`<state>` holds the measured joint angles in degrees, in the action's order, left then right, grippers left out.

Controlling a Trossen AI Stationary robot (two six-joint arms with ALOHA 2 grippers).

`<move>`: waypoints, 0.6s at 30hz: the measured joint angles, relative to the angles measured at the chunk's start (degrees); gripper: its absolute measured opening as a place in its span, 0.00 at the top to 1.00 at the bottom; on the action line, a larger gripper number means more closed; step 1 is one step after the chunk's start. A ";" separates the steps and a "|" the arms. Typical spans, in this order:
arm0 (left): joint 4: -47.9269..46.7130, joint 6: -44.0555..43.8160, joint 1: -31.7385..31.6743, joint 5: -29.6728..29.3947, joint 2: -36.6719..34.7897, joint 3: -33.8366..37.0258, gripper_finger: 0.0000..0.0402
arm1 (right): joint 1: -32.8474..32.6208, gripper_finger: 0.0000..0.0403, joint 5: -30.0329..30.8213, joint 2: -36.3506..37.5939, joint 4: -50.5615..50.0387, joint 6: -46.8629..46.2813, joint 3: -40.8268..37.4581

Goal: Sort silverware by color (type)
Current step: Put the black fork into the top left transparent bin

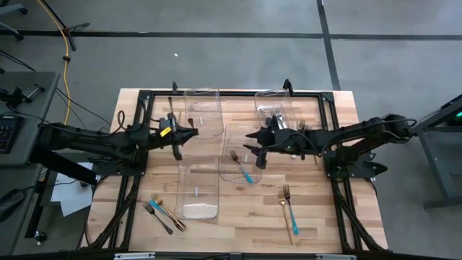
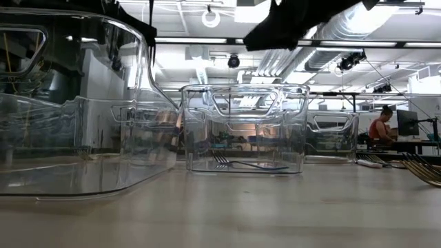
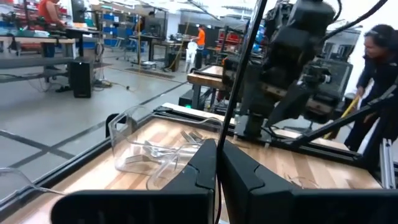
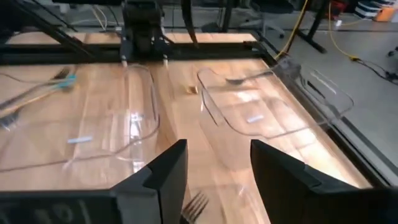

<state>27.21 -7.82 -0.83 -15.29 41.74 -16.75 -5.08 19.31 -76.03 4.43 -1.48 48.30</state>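
Read from the near table edge outward, with 12 o'clock at the far edge as seen from overhead. At 7 o'clock, loose on the wood: a small cluster of forks [image 1: 164, 213], black, gold and teal-handled, touching or crossing. At 5 o'clock, also loose: a gold fork [image 1: 286, 195] lying against a teal-handled piece [image 1: 291, 220]. Just beside the cluster, toward the middle: the near-left bin [image 1: 180, 189], clear plastic, contents not discernible. At the table's centre: the centre bin [image 1: 225, 141], holding one teal-handled fork [image 1: 243, 169] flat on its floor. Directly over that bin's 3 o'clock side: the right gripper [image 1: 260, 157], jaws standing well apart and gripping nothing, with fork tines visible below the gap in its wrist view. At 9 o'clock, between the near-left bin and the far-left bin [image 1: 202, 94]: the left gripper [image 1: 189, 133], jaws pressed together on a slim black utensil [image 3: 233, 93], seen as a thin dark shaft rising from between the fingertips. In the far-left bin at 11 o'clock: no silverware. At 1 o'clock: the far-right bin [image 1: 261, 97], with several silver forks [image 3: 189, 135] heaped inside.
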 joint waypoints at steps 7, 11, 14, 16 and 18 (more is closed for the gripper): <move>0.03 1.51 0.10 1.22 0.26 0.00 1.00 | 0.04 0.57 -0.94 5.46 10.64 -7.55 -16.08; 3.02 1.08 -0.96 0.76 1.13 -0.02 1.00 | 0.52 0.57 -3.48 6.98 33.25 -6.83 -23.11; 3.98 -0.12 -2.90 0.59 2.69 -0.04 1.00 | 1.22 0.57 -4.80 6.96 41.79 -3.52 -23.97; 4.04 -0.42 -4.95 0.61 3.83 -0.30 1.00 | 1.77 0.57 -4.75 6.94 43.71 -1.34 -23.32; 3.97 -1.53 -7.03 0.55 4.93 -0.33 1.00 | 2.37 0.57 -4.72 6.93 43.97 0.35 -22.22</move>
<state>31.18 -9.35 -7.86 -14.73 46.67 -17.08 -2.71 14.59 -69.10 48.40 -1.13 26.08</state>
